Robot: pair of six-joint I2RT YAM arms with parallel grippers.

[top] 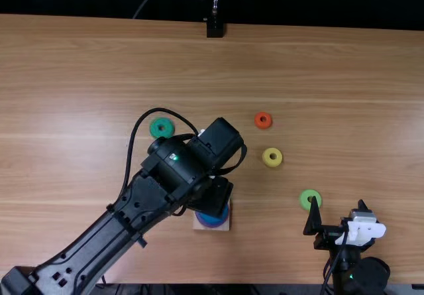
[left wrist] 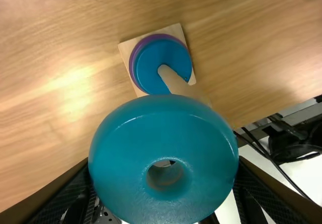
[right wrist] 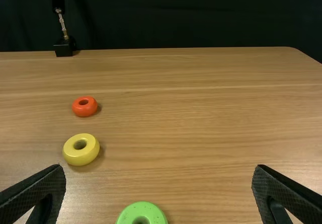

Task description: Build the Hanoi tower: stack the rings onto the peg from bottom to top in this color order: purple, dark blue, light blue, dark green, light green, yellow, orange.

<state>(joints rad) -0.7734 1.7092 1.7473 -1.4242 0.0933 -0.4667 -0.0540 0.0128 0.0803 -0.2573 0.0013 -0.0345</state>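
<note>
Where the pale, streaky grain of the bench (left wrist: 55, 118) catches a soft patch of glare, my left claw (top: 213, 195) is closed around the light blue ring (left wrist: 166, 118), holding it above the square base (left wrist: 176, 30). Below that claw, the peg (left wrist: 173, 80) already carries the purple ring (left wrist: 132, 65) with the dark blue ring (left wrist: 153, 65) on top. Beyond the same claw lies the dark green ring (top: 154, 128). My right claw (top: 337, 209) stands wide and holds nothing; just past it sits the light green ring (top: 305, 195), with the yellow ring (right wrist: 75, 156) farther out and the orange ring (right wrist: 83, 111) farther still. At the bench's far edge from both claws, a black stand (right wrist: 64, 48) sits before dark cloth (right wrist: 176, 15).
</note>
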